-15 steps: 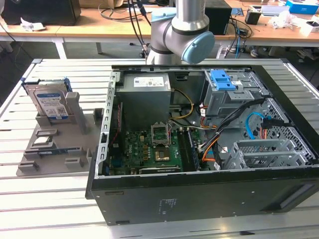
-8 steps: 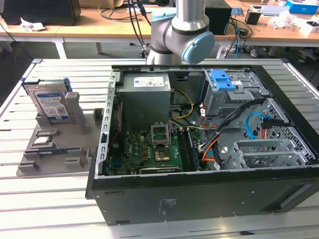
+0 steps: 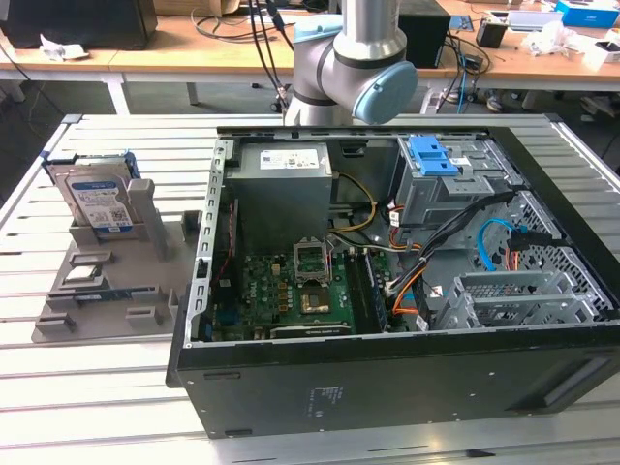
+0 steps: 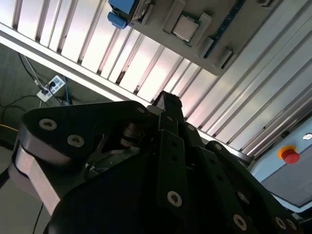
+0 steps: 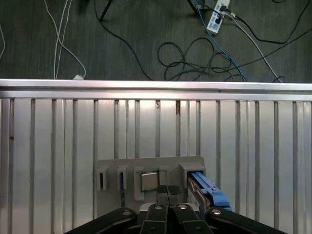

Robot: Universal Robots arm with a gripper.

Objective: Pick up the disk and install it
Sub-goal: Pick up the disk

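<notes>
The disk point(image 3: 97, 199) stands on edge in a grey holder point(image 3: 102, 291) on the slatted table, at the exterior view's left; it is silver with a white-and-blue label and a blue bracket. In the first wrist view the disk's blue bracket point(image 5: 207, 189) sits just beside my gripper point(image 5: 168, 191), well below it. The two fingertips are pressed together, shut, with nothing between them. In the second wrist view the gripper point(image 4: 168, 101) points at the table, and the disk point(image 4: 124, 12) lies far off at the picture's edge.
An open computer case point(image 3: 387, 378) takes up the table's middle and right, with a grey power-supply box point(image 3: 284, 165), a blue latch point(image 3: 433, 155) on the drive cage and loose cables. A processor chip point(image 5: 148, 180) lies in the holder. A red stop button point(image 4: 291, 156) stands nearby.
</notes>
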